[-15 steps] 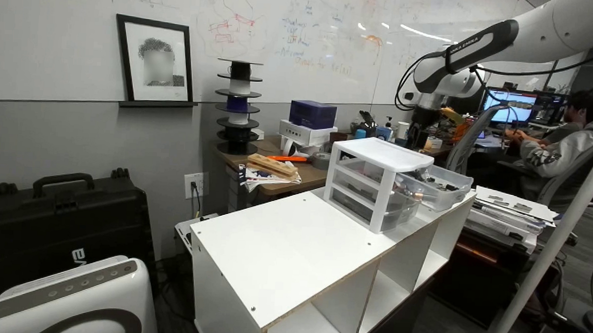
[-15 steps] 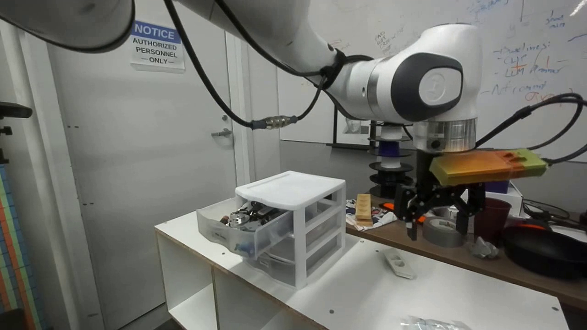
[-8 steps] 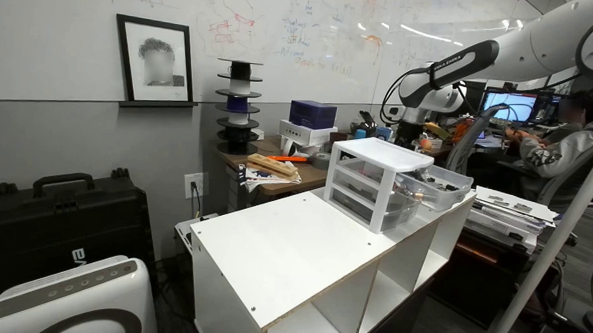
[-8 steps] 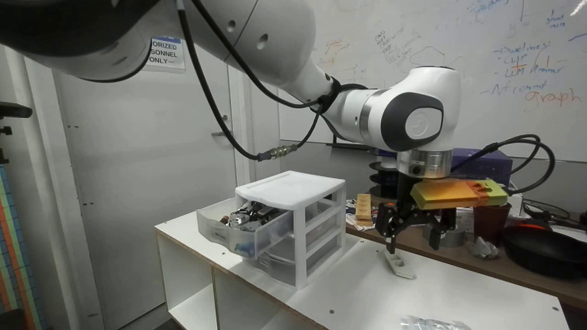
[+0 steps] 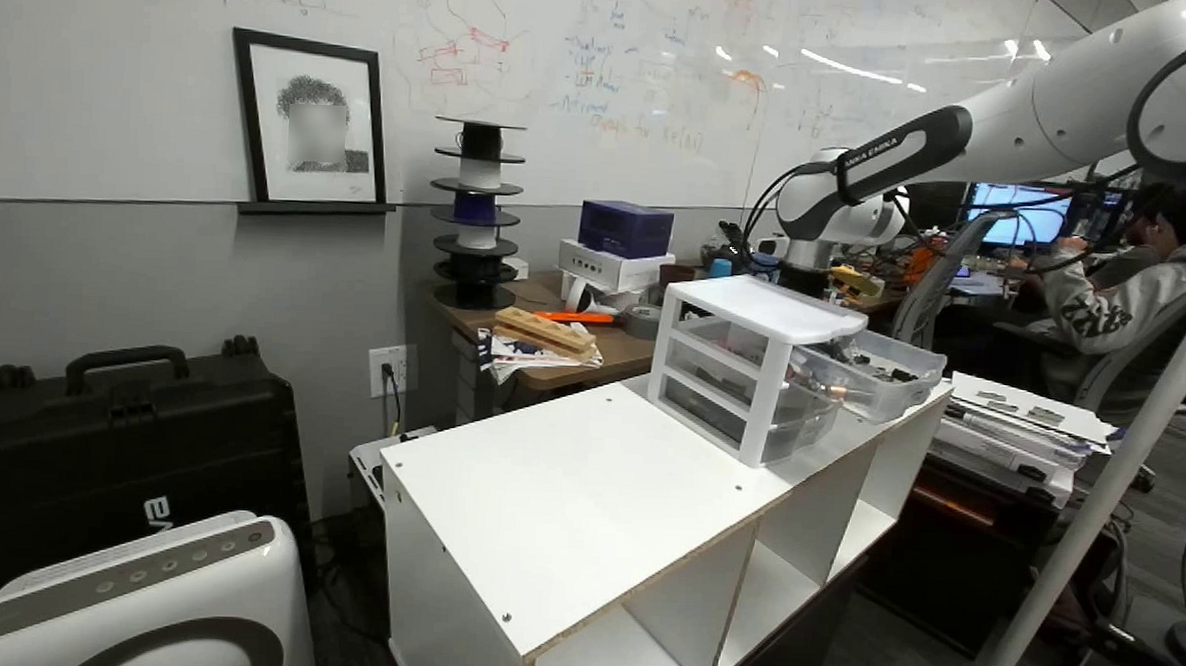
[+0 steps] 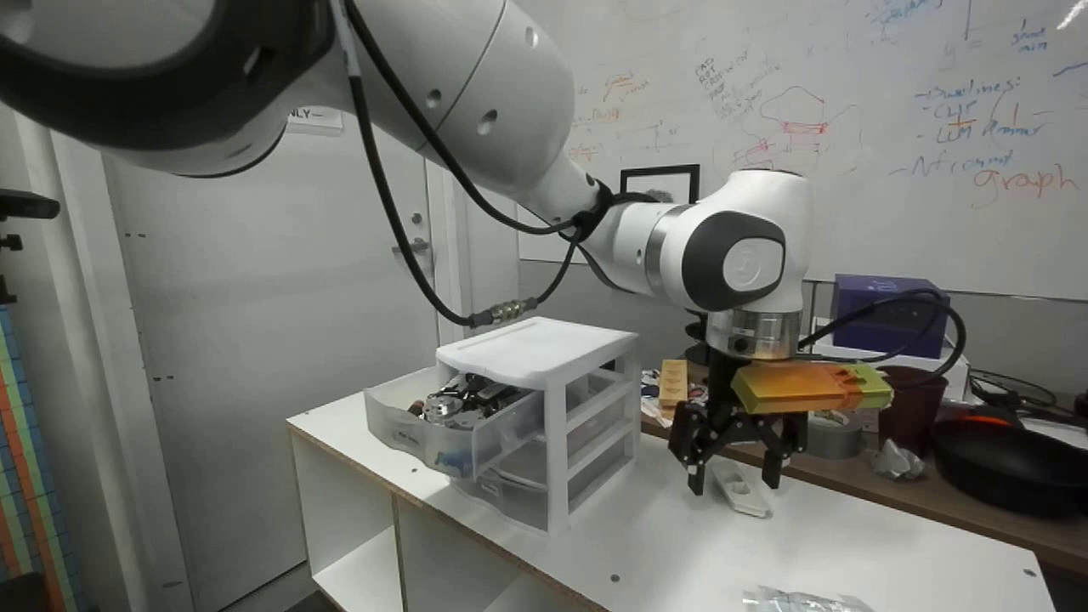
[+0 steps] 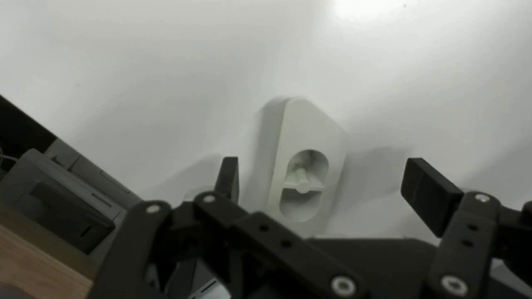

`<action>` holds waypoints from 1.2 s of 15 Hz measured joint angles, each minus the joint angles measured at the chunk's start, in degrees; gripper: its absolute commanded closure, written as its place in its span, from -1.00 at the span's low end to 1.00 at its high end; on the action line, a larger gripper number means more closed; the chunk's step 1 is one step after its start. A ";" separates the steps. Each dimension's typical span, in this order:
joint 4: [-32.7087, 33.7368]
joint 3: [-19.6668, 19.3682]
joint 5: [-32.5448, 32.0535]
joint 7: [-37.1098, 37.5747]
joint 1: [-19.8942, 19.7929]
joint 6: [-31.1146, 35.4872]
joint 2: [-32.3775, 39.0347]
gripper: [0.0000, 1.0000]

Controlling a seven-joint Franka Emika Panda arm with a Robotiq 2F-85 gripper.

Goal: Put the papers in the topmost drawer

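The topmost drawer (image 6: 425, 442) is pulled out of the small white drawer unit (image 6: 544, 344) and holds metal and dark odds and ends. The drawer (image 5: 901, 392) and unit (image 5: 769, 306) show in both exterior views. My gripper (image 6: 734, 480) is open and empty, low beside the unit over the white cabinet top. In the wrist view my gripper (image 7: 326, 176) has its fingers spread, with a pale plastic piece (image 7: 314, 128) below and between them, not gripped. That piece (image 6: 746, 497) lies on the cabinet top. The papers are in view beyond the cabinet.
The white cabinet (image 6: 663, 561) bears a clear plastic packet (image 6: 799, 600) at the near edge. A brown desk behind holds a black pan (image 6: 1011, 463), a tape roll (image 6: 833, 435) and a dark red cup (image 6: 909, 412). A messy paper stack (image 5: 1030, 412) stands beyond the cabinet.
The arm has come down and closer to the drawer unit, bringing the open gripper from above the desk edge to low over the pale plastic piece. The drawer has not moved.
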 measured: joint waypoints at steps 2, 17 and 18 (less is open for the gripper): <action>0.01 0.00 -0.51 0.02 0.50 0.02 0.72 -0.31; -9.58 -1.94 -3.63 -1.61 0.55 1.92 -6.60 0.67; -11.41 -1.89 -3.63 -1.60 0.56 1.92 -8.50 0.67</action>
